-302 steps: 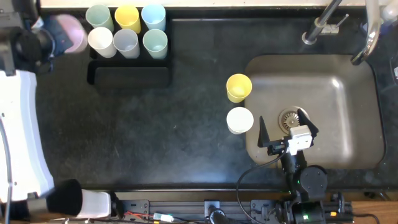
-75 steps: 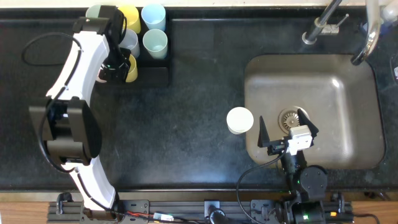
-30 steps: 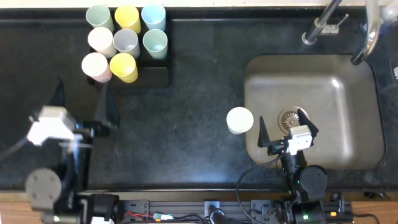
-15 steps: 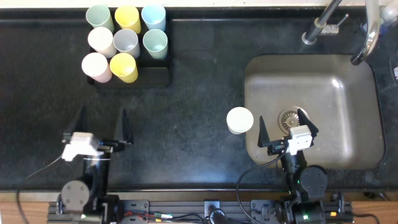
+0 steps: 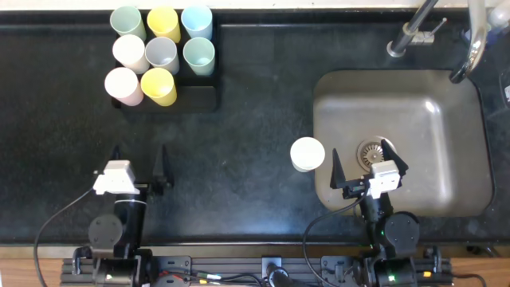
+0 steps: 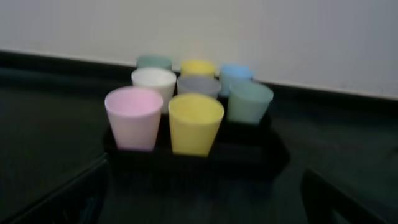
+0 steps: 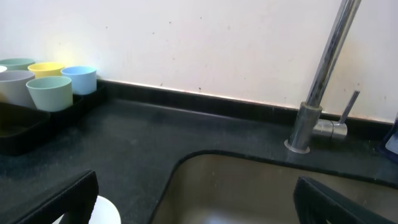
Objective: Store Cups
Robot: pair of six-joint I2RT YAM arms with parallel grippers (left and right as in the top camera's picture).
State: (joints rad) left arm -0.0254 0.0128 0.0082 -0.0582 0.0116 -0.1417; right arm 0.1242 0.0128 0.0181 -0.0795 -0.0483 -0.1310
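A black tray (image 5: 194, 99) at the counter's back left holds several upright cups, with a pink cup (image 5: 122, 85) and a yellow cup (image 5: 158, 86) in its front row. The left wrist view faces the same tray (image 6: 261, 163), pink cup (image 6: 132, 117) and yellow cup (image 6: 194, 122) from a distance. One white cup (image 5: 307, 154) stands on the counter by the sink's left rim, and its edge shows as the white cup (image 7: 103, 211) in the right wrist view. My left gripper (image 5: 140, 153) is open and empty near its base. My right gripper (image 5: 360, 157) is open and empty over the sink.
The steel sink (image 5: 446, 104) fills the right side, with its drain (image 5: 371, 151) close to my right gripper. A faucet (image 5: 414, 30) rises at the back right, seen as a faucet (image 7: 318, 87) from the right wrist. Dark countertop (image 5: 239, 159) lies between tray and sink.
The yellow cup went from beside the sink into the tray, next to the pink one. My left arm let go and pulled back to its base. The right arm stayed still.
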